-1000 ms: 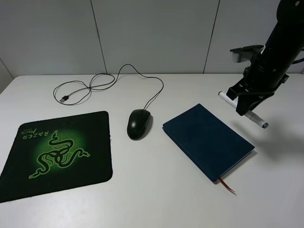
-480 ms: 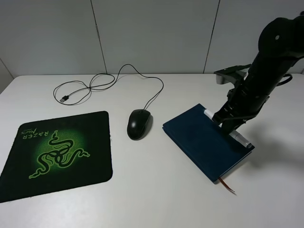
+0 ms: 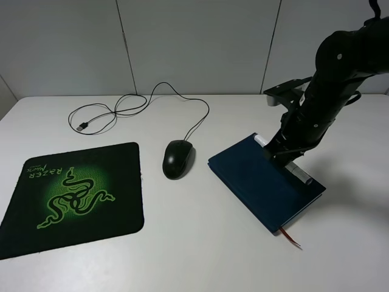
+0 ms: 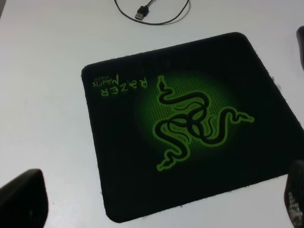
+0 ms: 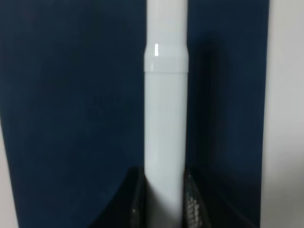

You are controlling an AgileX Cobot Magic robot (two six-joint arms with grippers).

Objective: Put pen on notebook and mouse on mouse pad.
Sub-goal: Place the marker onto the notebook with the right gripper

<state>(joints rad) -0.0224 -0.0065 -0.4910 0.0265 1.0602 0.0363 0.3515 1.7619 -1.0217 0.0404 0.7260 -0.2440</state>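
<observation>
While the right jaws are clamped tight on the white pen point(image 5: 165, 118), they hold it low over the navy notebook point(image 3: 255, 182), along its edge on the robot's right side, and I honestly can't tell if it's touching the cover. Left jaws are spread wide with nothing in them, held back short of the mouse pad point(image 4: 190, 128) and tilted toward it. Mouse point(image 3: 177, 158) sits on the desk point(image 3: 200, 255) between mouse pad and notebook, not on either one.

Only readable txt: green "RAZER" + "MANTIS" beside it, on mouse pad point(image 4: 118, 161) near one corner, upside-down in exterior & left wrist views. Tiny line by "MANTIS" illegible. Green snake logo point(image 4: 197, 121) mid-pad, no letters.
</observation>
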